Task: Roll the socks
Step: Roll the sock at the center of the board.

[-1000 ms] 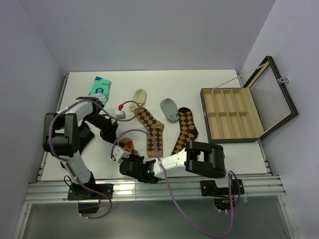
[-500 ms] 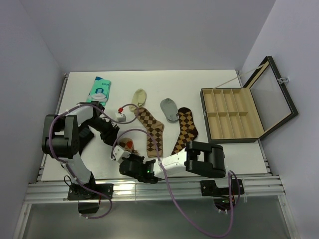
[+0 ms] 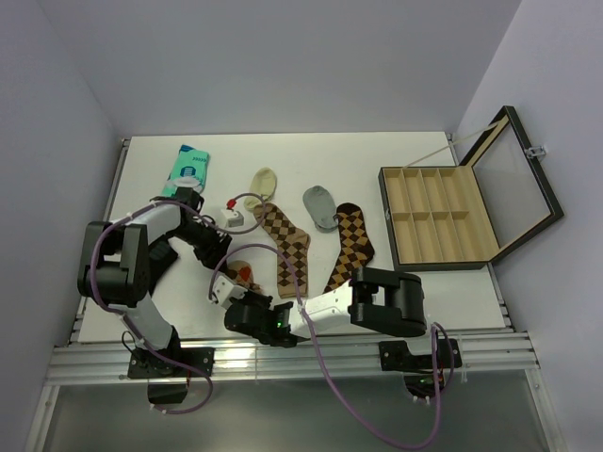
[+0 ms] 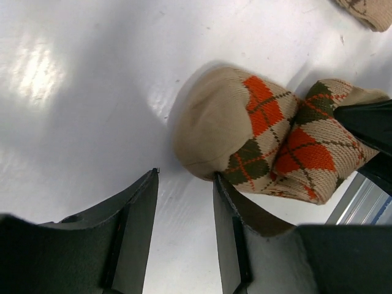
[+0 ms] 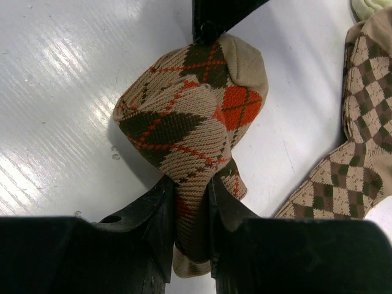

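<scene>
The sock with red-orange diamonds (image 5: pixel 190 116) is bunched into a roll on the white table near the front edge (image 3: pixel 242 274). My right gripper (image 5: pixel 191 184) is shut on its lower end, reaching in from the front (image 3: pixel 242 292). My left gripper (image 4: pixel 185 177) stands open just beside the roll (image 4: pixel 257 144), its right fingertip (image 4: pixel 219 180) touching the tan toe; nothing lies between its fingers. In the top view the left gripper (image 3: pixel 224 254) sits up and left of the roll. The tan sock with dark brown diamonds (image 3: pixel 287 245) and the dark brown sock with tan diamonds (image 3: pixel 350 247) lie flat to the right.
An open wooden box (image 3: pixel 443 217) with compartments stands at the right, lid raised. A teal packet (image 3: pixel 188 168), a cream sock (image 3: pixel 264 183) and a grey sock (image 3: pixel 320 205) lie farther back. A small white object (image 3: pixel 232 213) sits near the left wrist.
My left gripper has shifted slightly right toward the rolled sock and its jaws have widened. The right gripper holds the sock as before.
</scene>
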You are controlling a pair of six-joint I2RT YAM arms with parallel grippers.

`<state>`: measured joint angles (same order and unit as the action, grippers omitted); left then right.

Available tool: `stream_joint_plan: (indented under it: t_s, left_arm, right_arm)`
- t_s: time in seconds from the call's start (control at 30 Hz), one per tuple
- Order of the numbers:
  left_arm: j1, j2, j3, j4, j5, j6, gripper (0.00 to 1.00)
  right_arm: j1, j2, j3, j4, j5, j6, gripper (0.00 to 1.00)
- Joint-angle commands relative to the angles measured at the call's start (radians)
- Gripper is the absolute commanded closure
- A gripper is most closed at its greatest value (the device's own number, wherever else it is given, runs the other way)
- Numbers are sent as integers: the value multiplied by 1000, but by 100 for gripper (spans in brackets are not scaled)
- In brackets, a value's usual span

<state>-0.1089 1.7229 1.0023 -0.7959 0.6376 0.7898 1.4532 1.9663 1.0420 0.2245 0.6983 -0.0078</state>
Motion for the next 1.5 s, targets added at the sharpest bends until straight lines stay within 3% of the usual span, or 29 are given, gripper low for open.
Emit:
stream_joint_plan:
  t_s: [0.0,0.43,0.53,0.57,0.67,0.7,0.97,1.27,1.47]
  left_arm:
    - [-24,-14,-13,-9,-4,-6,54]
    - [-95,4,-48,27,-49,-43,54]
    - [-103,18,-51,35,-59,-57,64]
    - [-106,26,-45,32,-59,-58,76]
    - [-112,50,-30,12,-43,-55,97]
    - [-118,53,-28,11,-36,-55,100]
    - [-153,63,22,35,-13,-83,100]
    - [-204,122,114,49,17,-113,100]
    - [-224,133,119,73,25,-129,100]
  right_arm:
    - [12,26,-2,-76,-13,40,99]
    - [12,40,0,-80,0,42,99]
    - [12,37,-2,-79,3,42,99]
    - [12,36,-3,-79,4,43,99]
    - [12,32,-2,-82,6,32,99]
    - [12,31,3,-88,3,32,99]
    - [16,-52,3,-131,-154,-12,99]
    - [26,-50,124,-309,-335,-40,100]
    - [-65,-4,121,-315,-543,25,100]
